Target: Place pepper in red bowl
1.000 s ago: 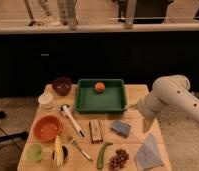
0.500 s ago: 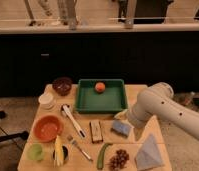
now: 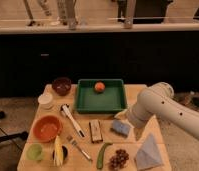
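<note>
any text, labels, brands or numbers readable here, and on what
None: no word, number or sign can be read on anything.
The brown box may carry a label, but it is too blurred to read.
The end effector is hidden behind the white arm, over the right side of the table; the arm shows no marking.

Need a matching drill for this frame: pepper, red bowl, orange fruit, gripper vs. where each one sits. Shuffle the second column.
1 pepper
2 red bowl
3 orange fruit
4 gripper

A inside the green tray
B at picture left, behind the corn cob
C just right of the blue sponge
D near the front edge, left of the grapes

Pairs: 1-D, 2-B, 3-A, 4-C
</note>
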Robot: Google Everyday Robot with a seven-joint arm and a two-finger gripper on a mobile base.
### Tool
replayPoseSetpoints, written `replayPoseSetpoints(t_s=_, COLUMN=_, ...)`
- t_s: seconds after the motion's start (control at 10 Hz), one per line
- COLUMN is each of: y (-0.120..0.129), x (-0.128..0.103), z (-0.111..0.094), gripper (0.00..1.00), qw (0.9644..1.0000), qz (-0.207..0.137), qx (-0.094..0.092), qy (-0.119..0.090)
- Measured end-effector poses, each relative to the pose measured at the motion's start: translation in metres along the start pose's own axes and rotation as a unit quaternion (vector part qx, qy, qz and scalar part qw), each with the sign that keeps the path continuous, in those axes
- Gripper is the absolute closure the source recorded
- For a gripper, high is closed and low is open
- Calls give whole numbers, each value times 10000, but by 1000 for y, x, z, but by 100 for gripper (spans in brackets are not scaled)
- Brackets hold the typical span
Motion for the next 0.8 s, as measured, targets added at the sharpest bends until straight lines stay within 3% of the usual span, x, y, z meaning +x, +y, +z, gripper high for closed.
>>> replayPoseSetpoints(t_s=0.3, y=-8, x=-23, z=12, gripper=20, qw=9982, qz=-568, qx=-206, qy=51)
replayPoseSetpoints(t_s=0.6, y=-32, x=-77, z=38, gripper=20, qw=9896, qz=-1387, qx=-373, qy=81)
replayPoseSetpoints(t_s=0.8, y=-34, x=-98, z=52, gripper=20, qw=9849, qz=-1701, qx=-312, qy=57)
